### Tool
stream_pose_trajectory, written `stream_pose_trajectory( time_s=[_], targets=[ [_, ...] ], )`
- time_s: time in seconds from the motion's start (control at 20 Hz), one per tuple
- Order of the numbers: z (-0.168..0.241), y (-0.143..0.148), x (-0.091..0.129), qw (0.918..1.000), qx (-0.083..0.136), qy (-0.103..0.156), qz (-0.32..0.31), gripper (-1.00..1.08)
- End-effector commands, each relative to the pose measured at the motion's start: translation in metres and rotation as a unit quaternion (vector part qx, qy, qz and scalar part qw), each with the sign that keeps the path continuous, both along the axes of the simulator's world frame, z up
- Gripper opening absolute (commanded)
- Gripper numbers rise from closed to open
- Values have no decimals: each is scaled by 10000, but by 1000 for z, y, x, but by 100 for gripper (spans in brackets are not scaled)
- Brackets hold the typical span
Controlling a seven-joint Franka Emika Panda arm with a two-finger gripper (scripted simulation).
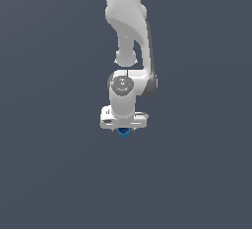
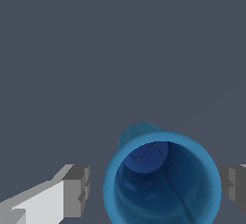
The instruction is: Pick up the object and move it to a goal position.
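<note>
The background is a uniform dark grey-blue surface with no markings. In the exterior view, the white arm descends from the top centre of the frame, and the gripper sits just below centre. The blue cup shows only as a small blue tip beneath the gripper body. In the wrist view, the cup stands between the grey fingers, open mouth toward the camera. The fingers are spread, with a visible gap on each side of the rim.
</note>
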State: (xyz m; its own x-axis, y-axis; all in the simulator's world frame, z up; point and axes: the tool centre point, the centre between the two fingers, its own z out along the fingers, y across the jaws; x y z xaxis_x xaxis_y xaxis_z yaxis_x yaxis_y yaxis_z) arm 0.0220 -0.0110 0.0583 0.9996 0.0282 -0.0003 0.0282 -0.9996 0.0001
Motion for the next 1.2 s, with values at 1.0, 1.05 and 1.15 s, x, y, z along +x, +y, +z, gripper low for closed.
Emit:
stream_pose_trajectory(
  time_s=[1.0,1.05,1.15],
  targets=[
    [-13,-5,1,10000,0,-1,4,-100],
    [-10,-7,0,10000,0,-1,4,-100],
    [-3,-14,0,10000,0,-1,4,-100]
  ],
)
